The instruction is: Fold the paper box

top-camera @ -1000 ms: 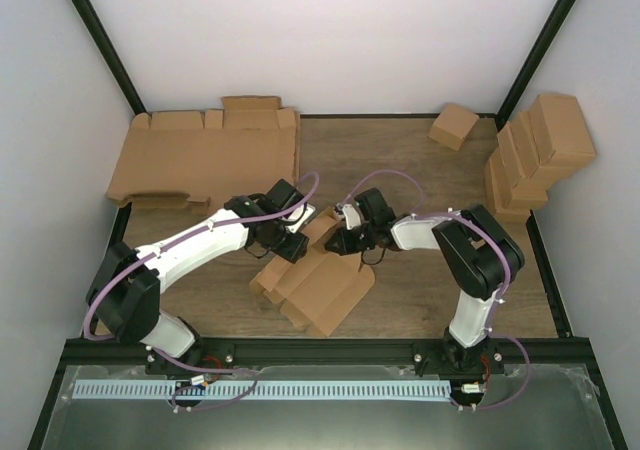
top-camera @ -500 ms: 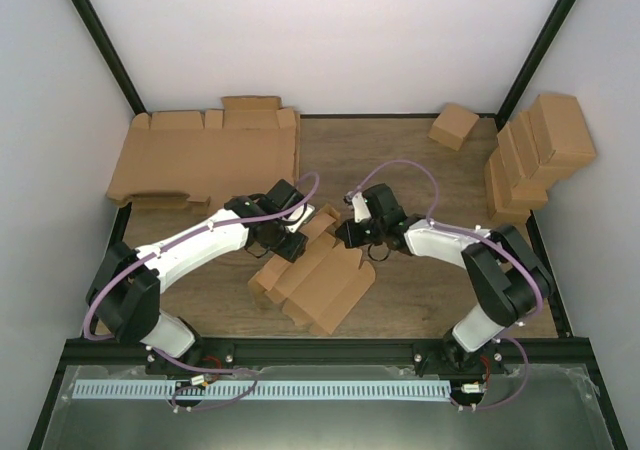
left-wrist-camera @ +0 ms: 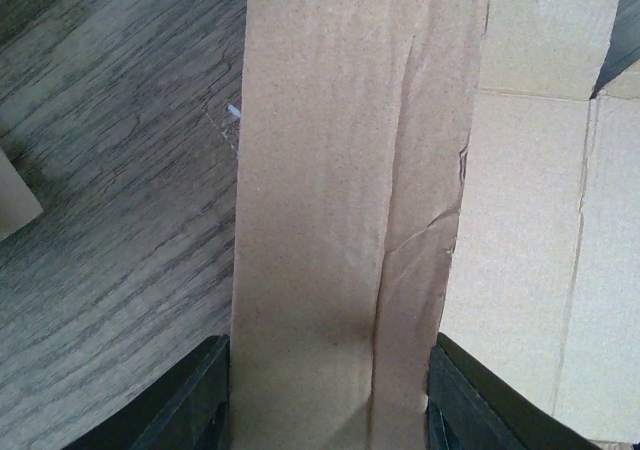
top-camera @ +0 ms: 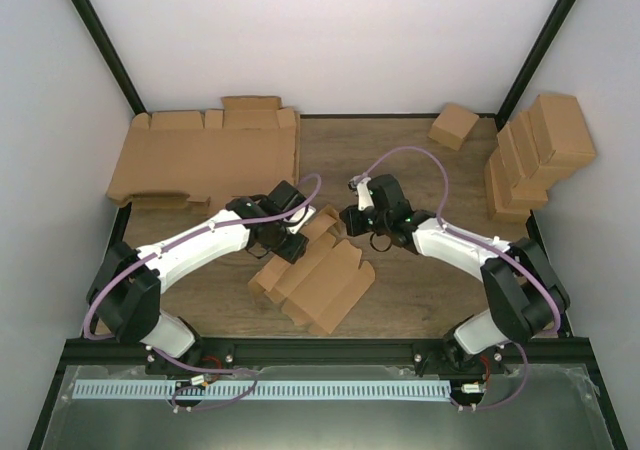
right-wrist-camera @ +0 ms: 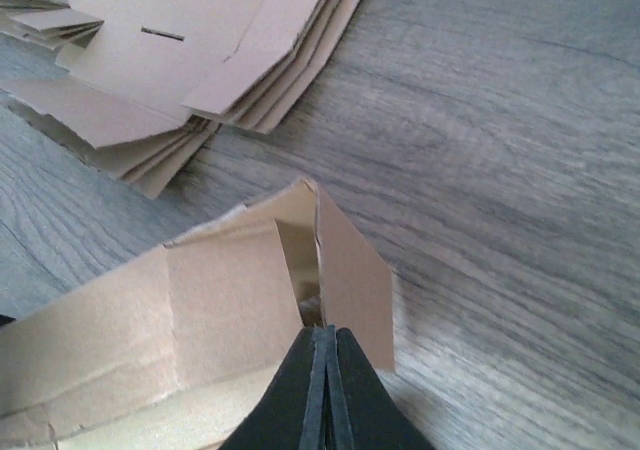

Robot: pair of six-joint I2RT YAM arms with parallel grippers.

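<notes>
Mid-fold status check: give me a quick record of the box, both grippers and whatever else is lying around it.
paper box: partly folded, lying at the centre of the table
left gripper: closed across one box panel, a finger on each edge
right gripper: shut, empty, tip at the open end flap
flat sheets: stacked at far left
small carton: far back, right of centre
box stack: along the right edge
</notes>
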